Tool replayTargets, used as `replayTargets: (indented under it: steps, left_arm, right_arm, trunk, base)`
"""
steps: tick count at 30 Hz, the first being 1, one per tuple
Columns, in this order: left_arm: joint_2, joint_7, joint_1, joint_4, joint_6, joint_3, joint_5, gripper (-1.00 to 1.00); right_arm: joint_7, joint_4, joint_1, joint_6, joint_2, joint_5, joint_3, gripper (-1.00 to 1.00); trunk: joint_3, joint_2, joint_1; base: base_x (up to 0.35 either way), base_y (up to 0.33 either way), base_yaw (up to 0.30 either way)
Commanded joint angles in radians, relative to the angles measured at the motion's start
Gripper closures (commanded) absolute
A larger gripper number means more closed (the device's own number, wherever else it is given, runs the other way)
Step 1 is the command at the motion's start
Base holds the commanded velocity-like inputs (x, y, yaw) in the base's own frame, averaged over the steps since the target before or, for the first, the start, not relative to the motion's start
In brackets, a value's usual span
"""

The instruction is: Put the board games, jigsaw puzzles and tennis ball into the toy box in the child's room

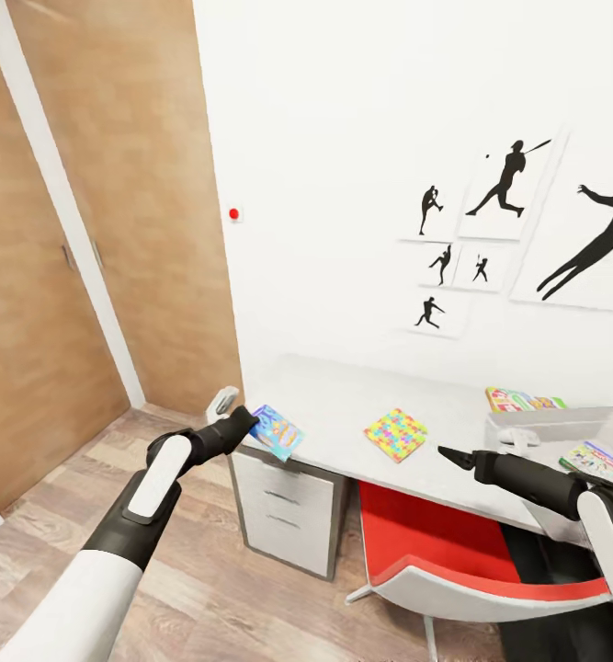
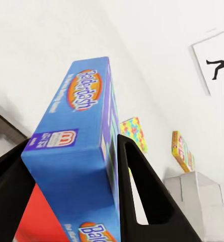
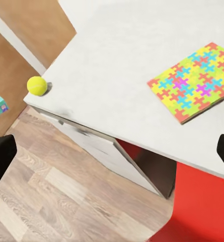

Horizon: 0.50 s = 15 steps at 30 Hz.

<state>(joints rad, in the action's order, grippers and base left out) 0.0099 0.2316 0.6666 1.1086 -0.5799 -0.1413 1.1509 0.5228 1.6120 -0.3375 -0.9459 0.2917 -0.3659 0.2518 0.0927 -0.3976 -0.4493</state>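
The left jaws [image 1: 251,424] clamp a blue board game [image 1: 277,431], the right jaws [image 1: 449,455] hang open above the table [image 1: 343,395] beyond the puzzle [image 1: 395,434]; next, I'd guess, carry it across into the toy box [image 1: 550,428].

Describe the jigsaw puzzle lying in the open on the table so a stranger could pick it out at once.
Under the baseball silhouette pictures stands the pale table. Near its front edge, above the red chair, lies the jigsaw puzzle: a thin flat sheet of small multicoloured interlocking pieces, unlike the boxed games around it.
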Motion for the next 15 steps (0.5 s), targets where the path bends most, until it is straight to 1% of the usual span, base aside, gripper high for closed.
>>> replayTargets:
  steps: [1,6,15]
  left_arm:
    - [0.001,0.009,0.001,0.002,0.000,-0.002,0.012,1.00]
    - [-0.001,0.009,0.001,0.002,0.000,-0.002,0.012,1.00]
    - [-0.004,0.009,0.001,0.002,0.000,-0.003,0.013,1.00]
  right_arm:
    - [0.006,0.000,-0.002,-0.005,0.000,0.004,0.001,-1.00]
    - [0.007,0.000,-0.002,-0.005,0.002,0.004,0.001,-1.00]
    - [0.018,0.000,-0.002,-0.005,0.017,0.003,0.007,-1.00]
  trunk:
    - [0.002,-0.002,-0.001]
    - [0.002,-0.002,-0.001]
    - [0.002,-0.002,-0.001]
  base:
    - [0.008,0.006,-0.289]
    - [0.004,0.003,-0.289]
    - [0.001,0.001,-0.289]
